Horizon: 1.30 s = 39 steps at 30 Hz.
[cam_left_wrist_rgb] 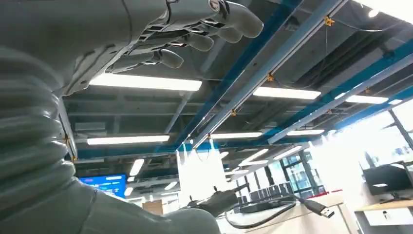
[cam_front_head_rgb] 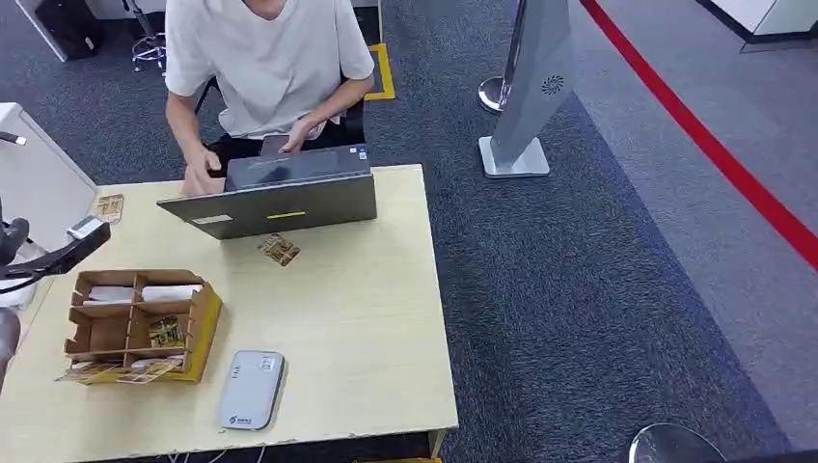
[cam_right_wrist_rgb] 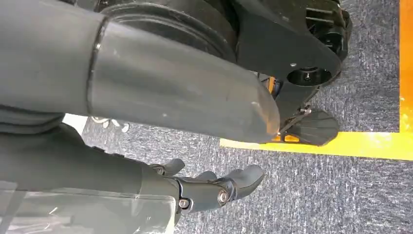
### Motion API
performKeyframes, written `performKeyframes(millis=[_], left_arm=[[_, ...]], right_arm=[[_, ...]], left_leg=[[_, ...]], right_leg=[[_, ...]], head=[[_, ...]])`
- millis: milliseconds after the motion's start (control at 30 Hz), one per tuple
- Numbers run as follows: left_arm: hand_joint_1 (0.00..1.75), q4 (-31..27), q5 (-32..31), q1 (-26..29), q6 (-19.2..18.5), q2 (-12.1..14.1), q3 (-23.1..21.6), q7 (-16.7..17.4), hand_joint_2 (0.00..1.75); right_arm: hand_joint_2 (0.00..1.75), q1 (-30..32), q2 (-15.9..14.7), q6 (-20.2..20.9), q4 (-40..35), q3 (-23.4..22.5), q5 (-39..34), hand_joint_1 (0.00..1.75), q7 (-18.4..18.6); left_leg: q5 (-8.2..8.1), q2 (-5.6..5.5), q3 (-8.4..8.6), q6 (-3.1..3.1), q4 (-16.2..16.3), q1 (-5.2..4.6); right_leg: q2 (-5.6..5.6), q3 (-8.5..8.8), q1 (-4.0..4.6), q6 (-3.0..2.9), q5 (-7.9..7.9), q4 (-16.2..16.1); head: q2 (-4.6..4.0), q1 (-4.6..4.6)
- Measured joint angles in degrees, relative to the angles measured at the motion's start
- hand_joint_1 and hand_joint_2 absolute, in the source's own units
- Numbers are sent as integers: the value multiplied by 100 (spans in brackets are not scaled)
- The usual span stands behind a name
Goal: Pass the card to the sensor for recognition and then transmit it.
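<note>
Presently the card (cam_front_head_rgb: 280, 250) lies flat on the surface (cam_front_head_rgb: 367, 318) just below the laptop (cam_front_head_rgb: 275, 193), centre-left of the head view; more cards sit in the box (cam_front_head_rgb: 140, 323) at lower left, and the grey sensor (cam_front_head_rgb: 251, 389) rests bottom-centre. Judged thin, light, stiff and slick, the card is best pinched by an edge. Left hand (cam_left_wrist_rgb: 195, 34) holds nothing, fingers loosely curled yet apart; right hand (cam_right_wrist_rgb: 214, 187) hangs empty, fingers apart. Print on the card is too small to read; the person (cam_front_head_rgb: 265, 58) is cut off at the top.

We count one laptop (cam_front_head_rgb: 280, 193), one card reader (cam_front_head_rgb: 251, 389), one cardboard organizer (cam_front_head_rgb: 140, 323), and one loose card (cam_front_head_rgb: 280, 250) mid-table.
</note>
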Motion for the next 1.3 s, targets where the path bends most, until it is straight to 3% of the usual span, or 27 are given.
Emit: performKeyframes(millis=[133, 300, 367, 500, 700, 767, 1000, 1300], left_arm=[[0, -595, 26, 480, 2, -48, 2, -141, 175], [0, -2359, -13, 2111, -161, -162, -18, -77, 175], [0, -2809, -15, 2533, -195, -192, -22, -37, 175], [0, -3404, -20, 2969, -201, -190, -22, -57, 175], [0, -4561, -33, 4259, 97, -127, -35, -80, 175], [0, -4707, -33, 4431, 168, -109, -35, -139, 175], [0, -5329, -33, 5108, 435, -251, 42, -776, 175], [0, -5707, -33, 5899, 575, -842, 383, -1729, 175]], right_arm=[[0, 6, 2, -41, 0, -80, -32, 0, 2], [0, 40, 24, -118, 0, -262, -140, 0, -7], [0, 54, 31, -127, 0, -321, -138, 0, -9], [0, 51, 39, -144, 0, -393, -171, 0, -13], [0, 87, 65, -188, 0, -568, -251, 0, -57], [0, 86, 66, -190, 0, -599, -251, 0, -72], [0, 84, 68, -208, -2, -750, -330, 0, -118], [0, 89, 101, -278, -2, -909, -339, 0, -140]], left_leg=[[-1, 3, 0, 0, -1, -1], [-14, 33, -4, -1, -2, -9], [-13, 23, -18, 0, -1, -8], [-11, 13, -20, 1, -2, -8], [-12, 20, -19, 0, -3, -6], [-12, 16, -19, 0, -3, -6], [-11, 10, -23, 1, -3, -6], [-11, 10, -22, 2, -3, -7]], right_leg=[[4, -1, -2, 0, 0, 0], [41, -17, -5, 4, -3, -4], [30, -25, -5, 4, -4, -7], [13, -18, -5, 5, -4, -6], [24, -24, -4, 5, -4, -6], [19, -24, -4, 6, -5, -6], [3, -20, -3, 6, -5, -6], [3, -19, -4, 7, -4, -7]], head=[[0, -4], [0, 2], [0, 4], [2, 2], [0, 0], [0, 0], [2, 2], [0, 2]])
